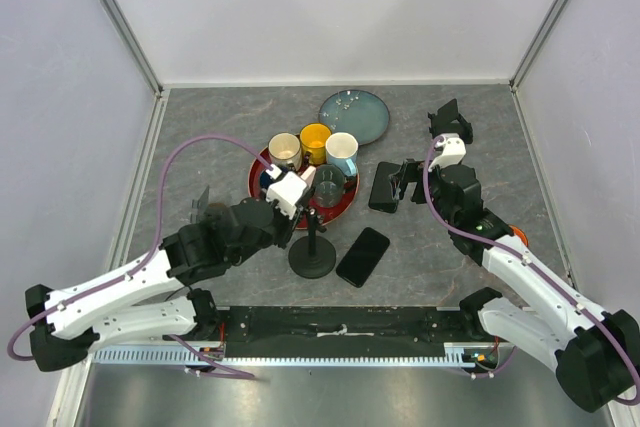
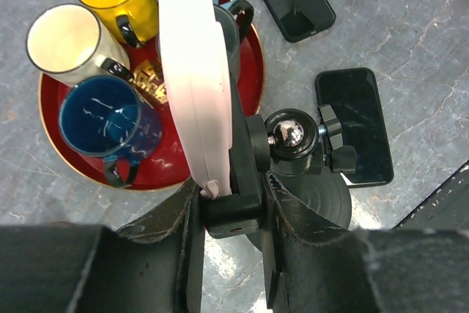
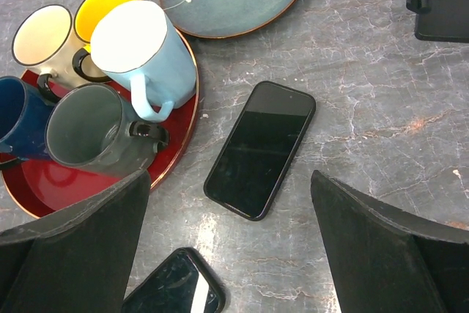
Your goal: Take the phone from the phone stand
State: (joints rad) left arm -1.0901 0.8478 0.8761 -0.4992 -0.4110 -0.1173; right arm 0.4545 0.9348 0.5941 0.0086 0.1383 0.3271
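Note:
The phone [image 2: 192, 71], in a white case, stands edge-on in the clamp of the black phone stand [image 2: 293, 133], whose round base [image 1: 311, 257] rests on the table in front of the tray. My left gripper [image 2: 231, 210] is shut on the stand's black clamp block, just under the phone's lower end. In the top view it sits at the stand's head [image 1: 287, 197], beside the white phone [image 1: 290, 187]. My right gripper [image 3: 229, 181] hangs open above a black phone [image 3: 260, 148] lying flat on the table, touching nothing.
A red tray [image 2: 168, 159] with several mugs sits behind the stand. A blue plate [image 1: 354, 115] lies at the back. A second black phone [image 1: 363, 256] lies right of the stand base. Another black stand [image 1: 450, 122] is at the back right.

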